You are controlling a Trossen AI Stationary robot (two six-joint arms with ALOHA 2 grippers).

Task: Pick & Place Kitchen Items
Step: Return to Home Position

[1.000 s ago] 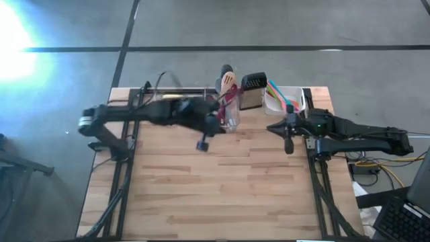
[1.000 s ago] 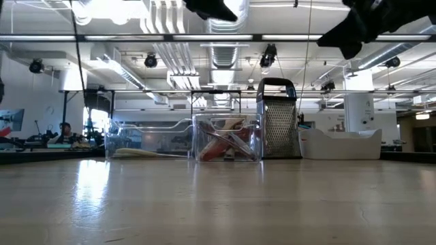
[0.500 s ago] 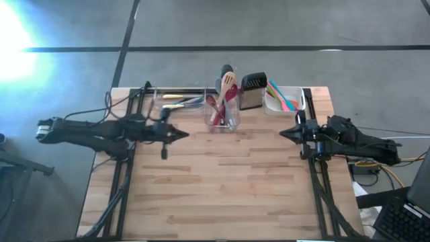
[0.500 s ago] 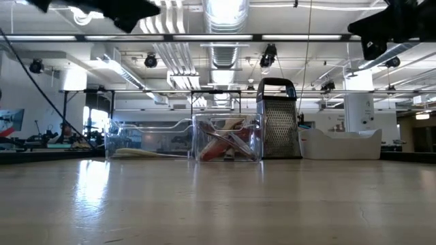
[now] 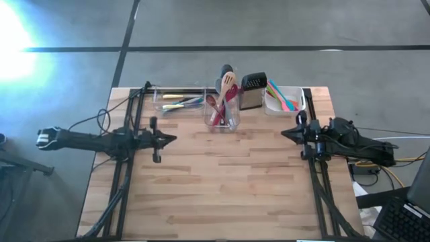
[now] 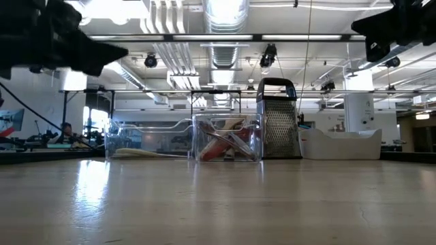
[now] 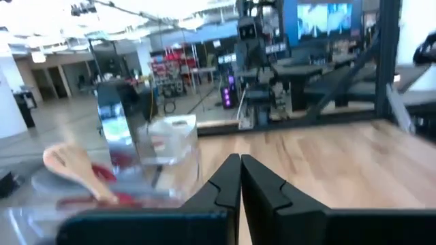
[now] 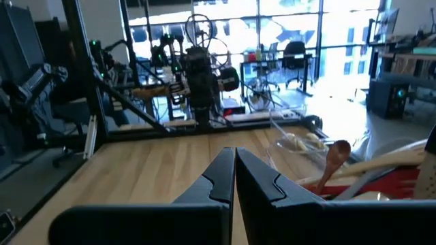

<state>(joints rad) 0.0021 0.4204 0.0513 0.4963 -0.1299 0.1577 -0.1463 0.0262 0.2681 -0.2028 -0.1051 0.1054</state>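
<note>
now your left claw (image 5: 169, 138) hangs pressed together near the left edge of the counter (image 5: 222, 195), right claw (image 5: 287, 132) likewise near its right edge; utensils (image 5: 228, 85) apparently binned.

Floor: grey concrete (image 5: 282, 23), one dark line (image 5: 201, 48) across it beyond the tabletop's far edge.
Light: white glare (image 5: 10, 33) on the concrete off the far left corner; strip lamps (image 6: 225, 10) overhead.
Ceiling: bare ducts (image 6: 223, 54) and pipes.
Table: pale wood planks (image 5: 222, 181).
Windows: tall bright panes (image 8: 286, 27).
Furniture: office chair (image 8: 296, 54), desks, a lit screen (image 7: 323, 19).
</note>
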